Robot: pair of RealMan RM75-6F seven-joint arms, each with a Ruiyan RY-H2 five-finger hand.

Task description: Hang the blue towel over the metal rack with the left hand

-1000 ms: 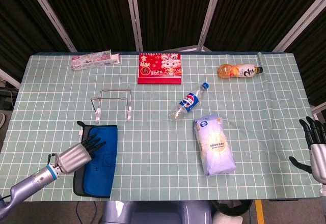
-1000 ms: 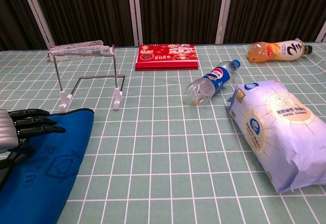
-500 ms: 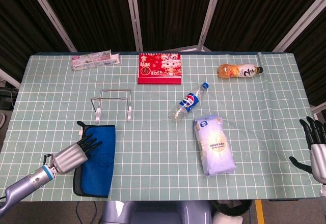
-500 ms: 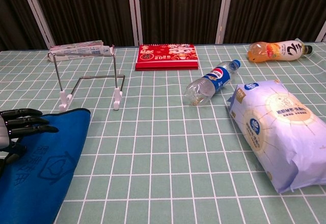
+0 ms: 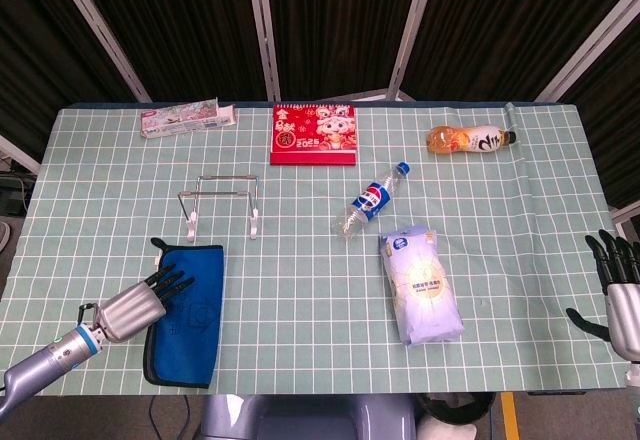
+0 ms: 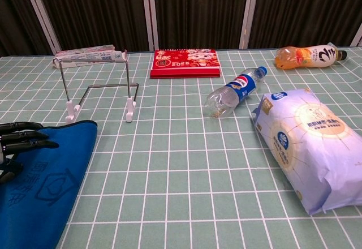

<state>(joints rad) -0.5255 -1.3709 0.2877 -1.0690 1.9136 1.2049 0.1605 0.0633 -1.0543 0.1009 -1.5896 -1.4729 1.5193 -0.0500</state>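
Surface (image 5: 300, 260) with green, white-gridded cover fills most of frame. Black ribbed wall (image 5: 340, 20) across top, crossed by slanted pale struts (image 5: 265, 30). Grey floor at lower left corner.

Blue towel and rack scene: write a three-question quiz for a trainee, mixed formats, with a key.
1. True or false: the blue towel hangs on the metal rack.
2. Which lies nearest the metal rack? A) orange drink bottle B) blue towel C) white packet
3. Fill in: the left hand rests on the towel's ____ edge in the head view.

Key: 1 false, it lies flat on the table; 2 B; 3 left.
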